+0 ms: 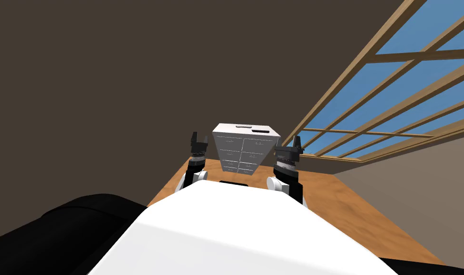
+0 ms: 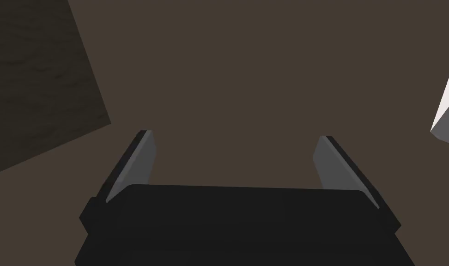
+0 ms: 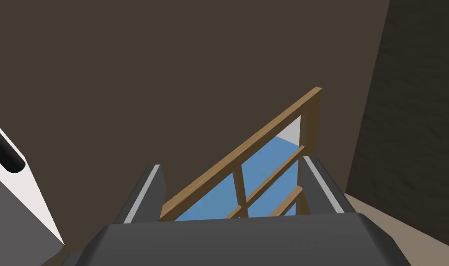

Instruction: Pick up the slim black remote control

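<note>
Ahead, a dark brown wall [image 1: 131, 71] took up most of the head view, and a large wood-framed window [image 1: 393, 95] with blue panes ran off toward two o'clock. Below them lay an orange-brown wooden floor [image 1: 350, 210], with a black rounded bulk [image 1: 73, 224] at seven o'clock; I could not tell what it was. At twelve o'clock, against the wall, stood a white chest of drawers [image 1: 243, 153], framed by the two raised arms. The left gripper [image 1: 200, 138] hung just beside the chest at its nine o'clock and the right gripper [image 1: 294, 142] at its three o'clock. In the wrist views each had its fingers spread wide, with nothing between them. The slim black remote control [image 1: 260, 131] lay flat on the chest's top, toward the right side, well apart from both grippers. A paler grey bar [image 1: 244, 126] lay near it at its ten o'clock.
</note>
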{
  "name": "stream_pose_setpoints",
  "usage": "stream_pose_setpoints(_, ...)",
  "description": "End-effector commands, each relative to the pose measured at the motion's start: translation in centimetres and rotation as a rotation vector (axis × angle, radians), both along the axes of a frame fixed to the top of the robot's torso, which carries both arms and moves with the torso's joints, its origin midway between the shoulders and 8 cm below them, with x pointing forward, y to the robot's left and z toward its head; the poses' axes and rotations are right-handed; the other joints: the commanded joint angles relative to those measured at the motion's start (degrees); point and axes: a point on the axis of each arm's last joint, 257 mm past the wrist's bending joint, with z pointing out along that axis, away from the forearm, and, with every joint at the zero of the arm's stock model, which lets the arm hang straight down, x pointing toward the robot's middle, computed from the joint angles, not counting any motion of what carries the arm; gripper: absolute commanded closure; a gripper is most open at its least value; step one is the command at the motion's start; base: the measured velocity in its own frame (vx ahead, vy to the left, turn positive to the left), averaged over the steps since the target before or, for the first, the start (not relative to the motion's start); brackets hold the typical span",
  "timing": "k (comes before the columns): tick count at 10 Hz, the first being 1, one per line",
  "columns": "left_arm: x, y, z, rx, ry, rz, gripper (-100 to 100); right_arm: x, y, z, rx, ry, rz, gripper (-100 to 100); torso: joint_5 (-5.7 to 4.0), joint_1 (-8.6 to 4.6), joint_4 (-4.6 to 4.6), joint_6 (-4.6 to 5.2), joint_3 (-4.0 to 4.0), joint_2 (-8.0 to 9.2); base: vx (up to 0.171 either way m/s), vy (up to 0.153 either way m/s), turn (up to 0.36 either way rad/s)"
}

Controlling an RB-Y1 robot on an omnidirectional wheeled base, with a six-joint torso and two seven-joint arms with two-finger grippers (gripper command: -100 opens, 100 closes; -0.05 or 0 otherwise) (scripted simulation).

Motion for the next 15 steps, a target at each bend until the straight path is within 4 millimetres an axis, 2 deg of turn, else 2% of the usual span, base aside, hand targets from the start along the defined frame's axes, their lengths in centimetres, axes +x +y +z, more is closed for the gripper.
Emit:
stream_pose_setpoints(1,0.0,0.0,0.0,0.0,0.0,0.0,0,0.2,0.3,-0.2,-0.046,0.015,0.017,-100,0.0,0.0,0.0,0.0,0.0,0.0,-0.031,-0.017,0.047)
stream_pose_setpoints(15,0.0,0.0,0.0,0.0,0.0,0.0,0,1.4,0.9,-2.6,-0.413,0.138,0.12,-100,-0.05,-0.2,0.08,-0.01,0.21,0.36,-0.076,-0.043,0.075)
